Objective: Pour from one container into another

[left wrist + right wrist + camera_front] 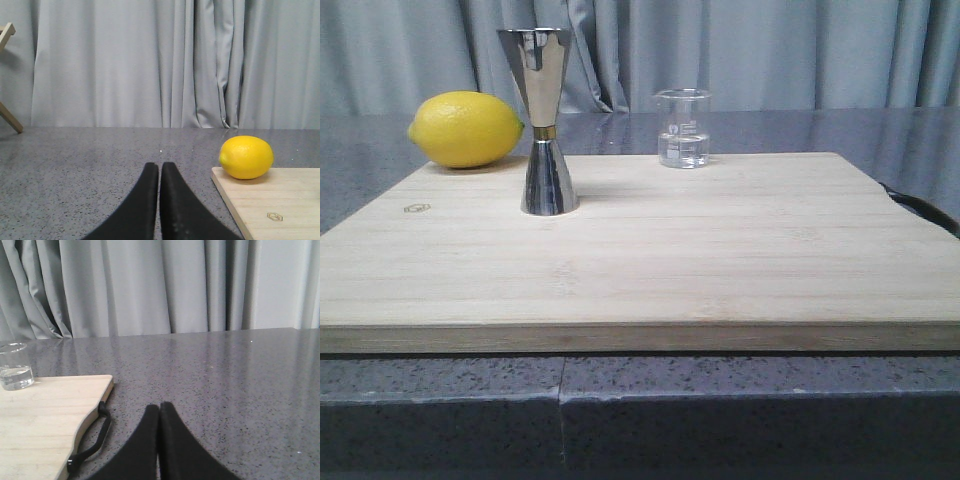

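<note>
You have the glass beaker (683, 128) standing upright at the far edge of the wooden cutting board (640, 250), right of centre, with a little clear liquid in its bottom. The steel jigger (545, 120) stands upright on the board's left part, well apart from the beaker, and a lemon (466, 129) rests just beside it at the far left corner.

Neither arm appears in the front view. Your left gripper (159, 170) has its black fingers pressed together on nothing, low over the grey counter off the board's left edge. Your right gripper (159, 412) is likewise closed and empty, off the board's right edge beside the black strap (95, 432).

The relation that matters: in the right wrist view the beaker (15, 366) lies ahead of the fingers and across to the board side, so your right arm looks like the nearer one. The beaker's axis is vertical, so a side-on grasp suits it, and you'd need to open those fingers first.
</note>
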